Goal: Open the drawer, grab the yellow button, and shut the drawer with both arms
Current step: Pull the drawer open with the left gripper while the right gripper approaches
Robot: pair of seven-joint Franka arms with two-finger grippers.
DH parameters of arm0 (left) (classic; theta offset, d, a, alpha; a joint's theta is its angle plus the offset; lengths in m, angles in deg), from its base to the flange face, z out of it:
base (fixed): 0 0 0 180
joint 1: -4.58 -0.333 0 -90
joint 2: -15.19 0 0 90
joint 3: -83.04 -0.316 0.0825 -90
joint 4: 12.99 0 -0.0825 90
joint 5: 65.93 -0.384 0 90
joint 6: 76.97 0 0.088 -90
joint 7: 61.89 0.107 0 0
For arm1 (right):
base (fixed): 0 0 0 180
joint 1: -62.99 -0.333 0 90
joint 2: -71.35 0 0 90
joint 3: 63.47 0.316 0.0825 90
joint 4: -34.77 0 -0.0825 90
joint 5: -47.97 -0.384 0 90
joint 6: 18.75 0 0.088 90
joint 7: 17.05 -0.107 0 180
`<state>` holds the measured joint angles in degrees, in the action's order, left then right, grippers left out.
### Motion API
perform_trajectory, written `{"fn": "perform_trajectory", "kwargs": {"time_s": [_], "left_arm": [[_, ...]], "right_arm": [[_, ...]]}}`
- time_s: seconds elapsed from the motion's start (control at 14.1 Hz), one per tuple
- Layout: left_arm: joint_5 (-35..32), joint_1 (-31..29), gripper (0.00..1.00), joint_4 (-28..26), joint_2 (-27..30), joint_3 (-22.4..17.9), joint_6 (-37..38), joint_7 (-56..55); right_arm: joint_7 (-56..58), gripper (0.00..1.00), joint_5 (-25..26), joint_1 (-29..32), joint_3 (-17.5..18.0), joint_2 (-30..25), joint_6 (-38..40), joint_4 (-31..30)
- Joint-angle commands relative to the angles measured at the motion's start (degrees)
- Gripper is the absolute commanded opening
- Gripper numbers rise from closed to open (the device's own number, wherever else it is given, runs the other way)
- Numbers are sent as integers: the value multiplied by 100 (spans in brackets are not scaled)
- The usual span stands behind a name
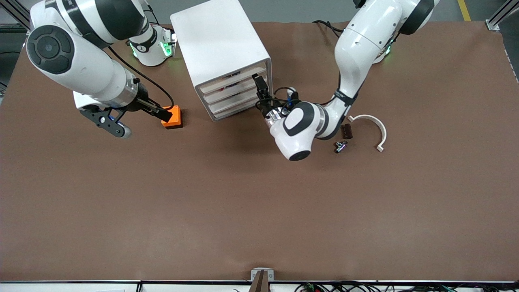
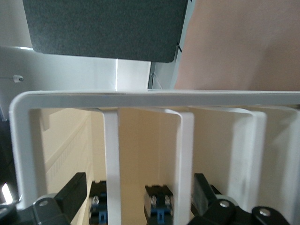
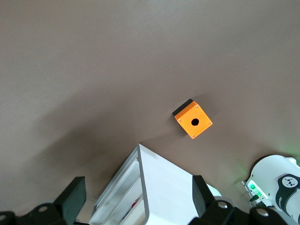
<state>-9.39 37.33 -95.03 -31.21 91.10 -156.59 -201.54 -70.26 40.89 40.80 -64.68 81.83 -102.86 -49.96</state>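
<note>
Nearest us, a small black part [image 1: 341,147] and a white curved piece [image 1: 376,121] lie untouched. The left gripper [image 1: 261,91] sits at the cabinet's [image 1: 221,48] front, fingers spread wide, empty. We judge it could catch a lower tray instead of the drawer [image 1: 233,80], a shallow white tray seemingly shut. The button is unseen. The right gripper [image 1: 162,114] waits spread wide over the orange cube [image 1: 173,117].

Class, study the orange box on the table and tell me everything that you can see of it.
The orange box is a small cube with a black base. Its top face has a round hole in the middle and a small screw at each corner. It looks like plastic. It sits flat on the brown table, beside the white cabinet, toward the right arm's end. Nothing grips it.
</note>
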Motion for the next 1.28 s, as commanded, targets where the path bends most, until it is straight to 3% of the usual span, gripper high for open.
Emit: {"fn": "perform_trajectory", "kwargs": {"time_s": [0.0, 0.21, 0.28, 0.5, 0.64, 0.78, 0.93, 1.21], "left_arm": [[112, 47, 100, 145, 34, -24, 87, -2], [112, 38, 100, 162, 95, 55, 95, 16], [112, -5, 95, 162, 96, 133, 95, 25], [112, 12, 63, 162, 104, 187, 95, 69], [112, -6, 60, 162, 122, 231, 87, 69], [112, 29, 48, 162, 122, 231, 95, 78], [112, 38, 29, 162, 113, 231, 87, 78], [103, 47, 21, 162, 78, 222, 87, 95]], "right_arm": [[84, 100, -336, 92, 7, 16, 44, 52], [110, 100, -408, 215, -11, 24, 53, 52], [119, 100, -400, 215, -11, 42, 53, 52], [93, 100, -382, 189, -11, 60, 62, 52], [57, 100, -364, 180, -11, 60, 27, 61], [48, 100, -312, 128, -11, 60, -35, 79], [48, 100, -312, 136, -11, 60, -35, 88], [48, 100, -321, 136, -11, 60, -35, 88]]}}
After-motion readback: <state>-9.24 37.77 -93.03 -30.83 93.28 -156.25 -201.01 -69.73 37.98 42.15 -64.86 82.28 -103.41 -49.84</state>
